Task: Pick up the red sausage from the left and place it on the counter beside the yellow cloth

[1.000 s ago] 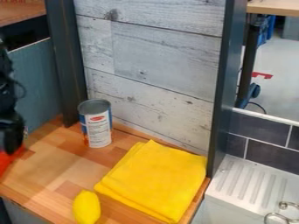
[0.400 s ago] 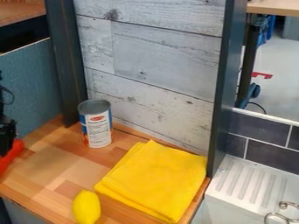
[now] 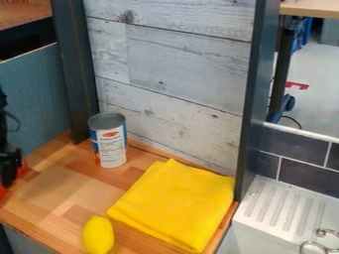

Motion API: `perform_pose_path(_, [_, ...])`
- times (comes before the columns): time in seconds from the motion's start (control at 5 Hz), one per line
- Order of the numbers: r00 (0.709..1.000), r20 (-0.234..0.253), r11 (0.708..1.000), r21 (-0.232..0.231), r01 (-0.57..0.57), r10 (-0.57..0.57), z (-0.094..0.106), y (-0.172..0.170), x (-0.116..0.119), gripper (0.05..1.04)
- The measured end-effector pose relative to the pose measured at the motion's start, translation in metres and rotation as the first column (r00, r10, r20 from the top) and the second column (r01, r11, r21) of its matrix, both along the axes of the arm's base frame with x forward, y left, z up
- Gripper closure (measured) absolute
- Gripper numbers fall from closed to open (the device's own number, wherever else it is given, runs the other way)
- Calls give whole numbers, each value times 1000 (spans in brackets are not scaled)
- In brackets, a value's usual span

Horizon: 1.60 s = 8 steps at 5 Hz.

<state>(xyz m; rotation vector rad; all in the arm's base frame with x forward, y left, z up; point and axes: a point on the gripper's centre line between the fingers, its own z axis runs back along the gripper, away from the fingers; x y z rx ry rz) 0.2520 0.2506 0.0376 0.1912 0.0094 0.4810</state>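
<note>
Gripper [image 3: 9, 173] hung by the red object [image 3: 24, 169] on the wooden counter [image 3: 63, 181], clamped or apart I couldn't tell, work done or left unclear, while 1 can [image 3: 111, 146], 1 lemon [image 3: 98, 235] and 1 folded cloth [image 3: 177, 204] sat untouched!

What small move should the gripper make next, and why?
I'd probably ease the black gripper slowly toward the red object. It overlaps that object in view, with red showing on both sides, but I can't tell whether they touch, so going gently seems wise. The can stands well away.
</note>
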Motion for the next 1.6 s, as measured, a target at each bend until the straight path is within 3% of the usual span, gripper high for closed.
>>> perform_pose_path(0.6, [998, -27, 998, 6, -59, 59, -22, 4, -2, 83])
perform_pose_path(0.8, [997, -41, 998, 3, -67, 67, -29, 5, -3, 139])
perform_pose_path(1.0, [997, -45, 998, 4, -65, 65, -30, 6, -2, 430])
perform_pose_path(1.2, [997, -42, 998, 2, -63, 63, -30, 5, -2, 524])
perform_pose_path(1.4, [999, -29, 998, -60, -22, 21, -25, -2, -5, 524])
perform_pose_path(1.6, [998, 54, 999, -31, 32, -31, 28, -6, -3, 524])
